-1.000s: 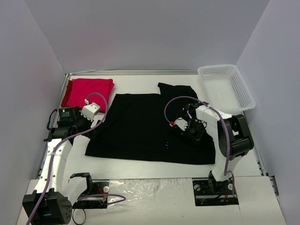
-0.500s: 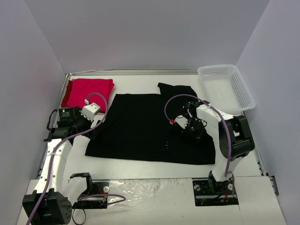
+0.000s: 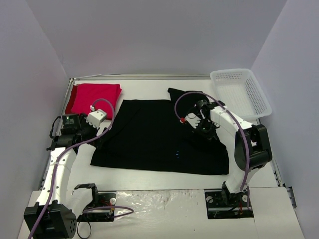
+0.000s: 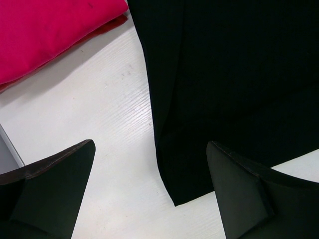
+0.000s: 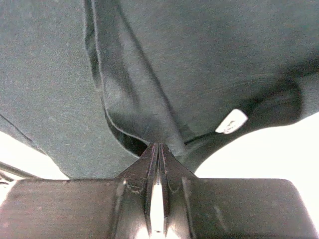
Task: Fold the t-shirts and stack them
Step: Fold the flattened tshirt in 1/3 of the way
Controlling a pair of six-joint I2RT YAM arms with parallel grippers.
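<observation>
Right gripper: we find fingers clamped on a raised fold of the large black cloth t-shirt | left gripper: fingers wide apart over its left edge, empty | black shirt spread across the white table; folded crimson red cloth t-shirt at its far-left corner.

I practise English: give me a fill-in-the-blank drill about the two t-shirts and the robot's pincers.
The right pincer is shut on the black t-shirt, while the left pincer stands ____.
The red t-shirt lies ____ at the far left.
The white basket stands at the far ____ corner.
Missing words: open; folded; right.
</observation>
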